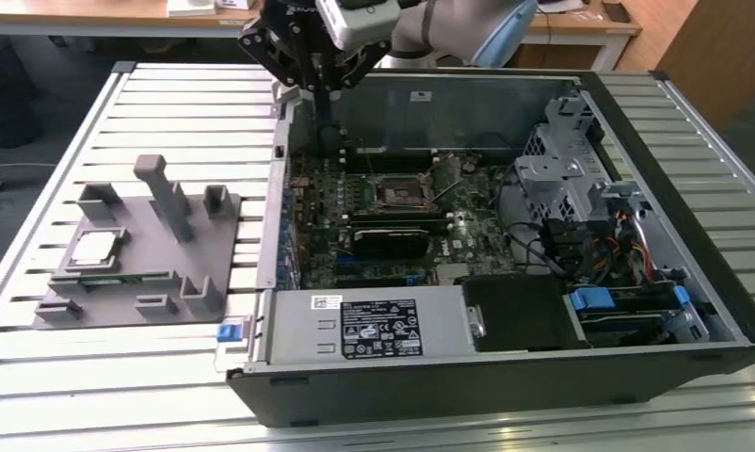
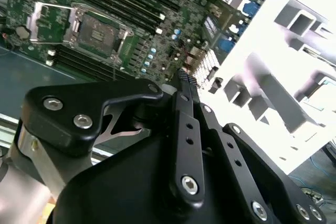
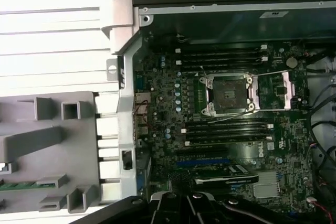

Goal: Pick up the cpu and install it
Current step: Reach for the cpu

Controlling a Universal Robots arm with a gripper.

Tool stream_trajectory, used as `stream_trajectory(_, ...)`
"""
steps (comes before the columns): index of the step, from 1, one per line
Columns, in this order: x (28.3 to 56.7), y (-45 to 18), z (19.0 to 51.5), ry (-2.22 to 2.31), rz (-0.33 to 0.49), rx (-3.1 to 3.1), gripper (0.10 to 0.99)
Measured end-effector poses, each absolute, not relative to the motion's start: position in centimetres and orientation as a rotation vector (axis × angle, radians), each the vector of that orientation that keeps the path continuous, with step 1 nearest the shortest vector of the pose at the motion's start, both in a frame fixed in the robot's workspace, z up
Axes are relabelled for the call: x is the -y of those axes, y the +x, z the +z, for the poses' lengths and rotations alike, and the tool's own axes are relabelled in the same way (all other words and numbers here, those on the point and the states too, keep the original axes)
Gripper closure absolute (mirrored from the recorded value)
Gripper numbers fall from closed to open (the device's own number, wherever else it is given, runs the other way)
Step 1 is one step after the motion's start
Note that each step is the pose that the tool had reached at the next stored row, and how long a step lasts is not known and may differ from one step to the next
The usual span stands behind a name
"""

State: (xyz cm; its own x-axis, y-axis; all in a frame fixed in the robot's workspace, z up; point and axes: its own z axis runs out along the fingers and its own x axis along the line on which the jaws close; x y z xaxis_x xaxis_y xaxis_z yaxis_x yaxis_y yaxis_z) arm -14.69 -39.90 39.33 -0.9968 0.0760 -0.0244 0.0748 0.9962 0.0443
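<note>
The cpu (image 1: 92, 248), a small silvery square with a pale rim, lies flat in a recess of the grey plastic tray (image 1: 164, 273) at the exterior view's left. My gripper (image 1: 318, 87) hangs high over the back left corner of the open computer case (image 1: 504, 377), far from the cpu. Its fingers are shut with nothing between them, and they meet at one narrow tip in the second wrist view (image 2: 185, 77). The empty socket (image 1: 400, 193) sits on the motherboard with its metal bracket swung open, and it shows in both wrist views (image 2: 94, 30) (image 3: 229, 94).
The tray (image 3: 47, 145) has upright posts (image 1: 164, 188) rising near the cpu. Inside the case are a drive cage (image 1: 560, 160), loose cables (image 1: 603, 254) and a power supply (image 1: 365, 325). The case and tray rest on a slatted metal table (image 1: 177, 104).
</note>
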Motion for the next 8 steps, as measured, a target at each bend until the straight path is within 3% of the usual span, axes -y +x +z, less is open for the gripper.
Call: stream_trajectory(8, 39.9, -18.3, 39.3, 0.118, 0.068, -3.113, 0.98)
